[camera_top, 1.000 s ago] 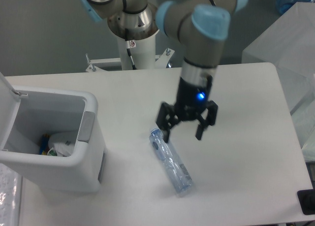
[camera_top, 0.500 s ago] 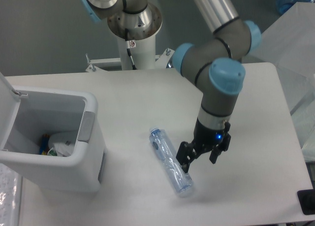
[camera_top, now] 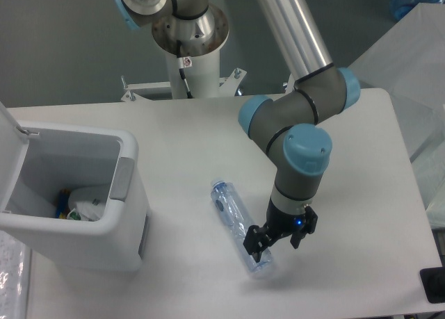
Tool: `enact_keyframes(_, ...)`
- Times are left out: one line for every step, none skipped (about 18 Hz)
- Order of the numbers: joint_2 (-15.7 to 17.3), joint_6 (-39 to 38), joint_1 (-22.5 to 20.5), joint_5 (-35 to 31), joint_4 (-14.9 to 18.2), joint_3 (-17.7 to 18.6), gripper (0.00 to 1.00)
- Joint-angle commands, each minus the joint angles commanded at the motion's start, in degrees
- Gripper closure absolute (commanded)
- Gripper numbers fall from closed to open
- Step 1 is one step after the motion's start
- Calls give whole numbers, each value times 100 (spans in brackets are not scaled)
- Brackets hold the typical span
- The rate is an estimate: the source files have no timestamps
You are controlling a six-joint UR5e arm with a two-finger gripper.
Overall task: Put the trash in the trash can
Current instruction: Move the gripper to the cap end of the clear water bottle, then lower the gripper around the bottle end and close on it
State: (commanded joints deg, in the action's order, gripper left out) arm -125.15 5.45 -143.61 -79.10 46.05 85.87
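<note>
The crushed plastic bottle (camera_top: 240,227) lies flat on the tabletop (camera_top: 348,159), its long axis running diagonally from a capped end up and to the left down to a blunt end lower right; it sits well apart from the trash can (camera_top: 83,215), which stands at the left edge with its lid (camera_top: 10,152) tipped back and open; inside the can a white crumpled wrapper (camera_top: 87,206) is visible, so one piece looks already binned and the bottle is what remains. The gripper (camera_top: 277,239) hangs low over the bottle's lower-right end — one finger just at or over the bottle's flank, the other out to the right over bare tabletop; the jaws stand spread with nothing between them, and they appear to cross the bottle's axis rather than run along it, which is the alignment a pinch across the narrow width calls for. My judgement: the grasp is not yet made; the gripper sits toward one end rather than the middle, so the bottle may tilt when lifted — whether a finger already touches the plastic I cannot tell.
</note>
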Motion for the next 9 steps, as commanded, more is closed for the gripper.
enact_keyframes(-44, -9, 9, -44, 0, -17, 0)
enact_keyframes(-62, 0, 18, -62, 0, -44, 0)
enact_keyframes(-88, -9, 44, -62, 0, -61, 0)
enact_keyframes(-140, -9, 61, -70, 0, -62, 0)
enact_keyframes(-202, -9, 70, -79, 0, -70, 0)
enact_keyframes(-211, -9, 79, -88, 0, -70, 0)
enact_keyframes(-220, 0, 114, -149, 0, -62, 0)
enact_keyframes(-229, 0, 140, -211, 0, -70, 0)
enact_keyframes(-264, -9, 149, -263, 0, -79, 0)
